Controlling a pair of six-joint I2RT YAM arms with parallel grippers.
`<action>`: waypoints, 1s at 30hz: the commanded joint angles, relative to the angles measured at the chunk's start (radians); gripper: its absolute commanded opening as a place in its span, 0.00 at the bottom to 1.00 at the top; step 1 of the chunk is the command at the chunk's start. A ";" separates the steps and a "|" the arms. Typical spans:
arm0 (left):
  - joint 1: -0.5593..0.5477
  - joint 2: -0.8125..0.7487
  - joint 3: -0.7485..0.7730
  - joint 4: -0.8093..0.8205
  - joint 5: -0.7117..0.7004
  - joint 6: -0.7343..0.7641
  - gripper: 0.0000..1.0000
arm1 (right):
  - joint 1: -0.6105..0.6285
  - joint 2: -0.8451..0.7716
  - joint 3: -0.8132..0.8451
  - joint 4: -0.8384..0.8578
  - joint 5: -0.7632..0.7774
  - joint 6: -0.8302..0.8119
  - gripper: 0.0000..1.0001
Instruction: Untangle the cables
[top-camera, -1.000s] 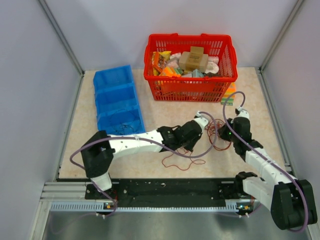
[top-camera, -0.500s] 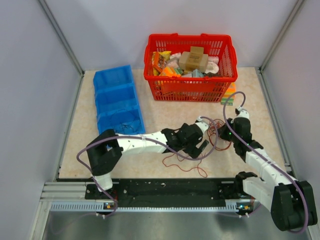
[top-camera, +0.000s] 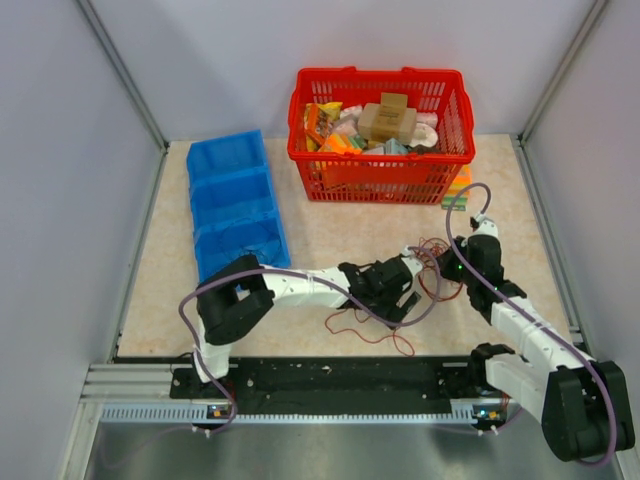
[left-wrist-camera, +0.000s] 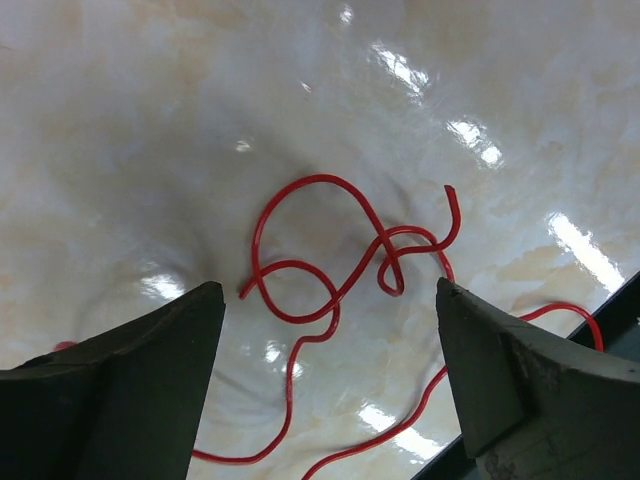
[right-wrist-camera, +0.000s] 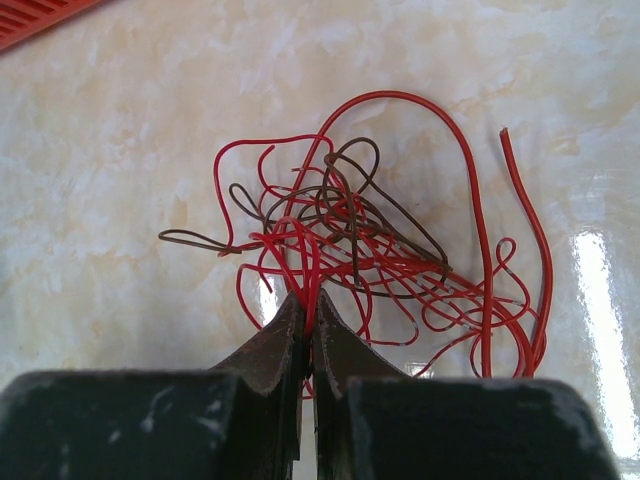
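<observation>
The cables are thin red and dark-red wires. A tangled bundle (right-wrist-camera: 340, 215) lies on the table just left of my right gripper (top-camera: 447, 268) in the top view. That gripper (right-wrist-camera: 308, 300) is shut on a few red strands at the bundle's near edge. One loose red wire (left-wrist-camera: 318, 177) lies in loops flat on the table, and it trails toward the near edge (top-camera: 365, 335) in the top view. My left gripper (left-wrist-camera: 328, 290) hovers over this wire with its jaws wide open and nothing between them. From above, the left gripper (top-camera: 405, 300) sits just left of the bundle (top-camera: 432, 262).
A red basket (top-camera: 380, 182) full of packets stands at the back centre, with a small coloured block (top-camera: 458, 190) at its right corner. Blue bins (top-camera: 235, 200) line the left side. A black rail (top-camera: 330, 372) runs along the near edge. Grey walls close both sides.
My left gripper has opened and let go of the loose red wire, which now lies on the table. The left arm has moved down, toward the table. The right arm has not moved.
</observation>
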 joint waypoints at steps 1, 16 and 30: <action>-0.024 0.047 0.054 0.041 0.037 -0.028 0.85 | -0.012 0.001 0.002 0.041 -0.004 0.003 0.00; -0.031 -0.043 0.014 -0.033 -0.377 -0.020 0.00 | -0.013 0.006 0.003 0.041 -0.007 0.001 0.00; 0.375 -0.686 0.028 -0.105 -0.350 0.170 0.00 | -0.013 0.024 0.008 0.049 -0.021 0.001 0.00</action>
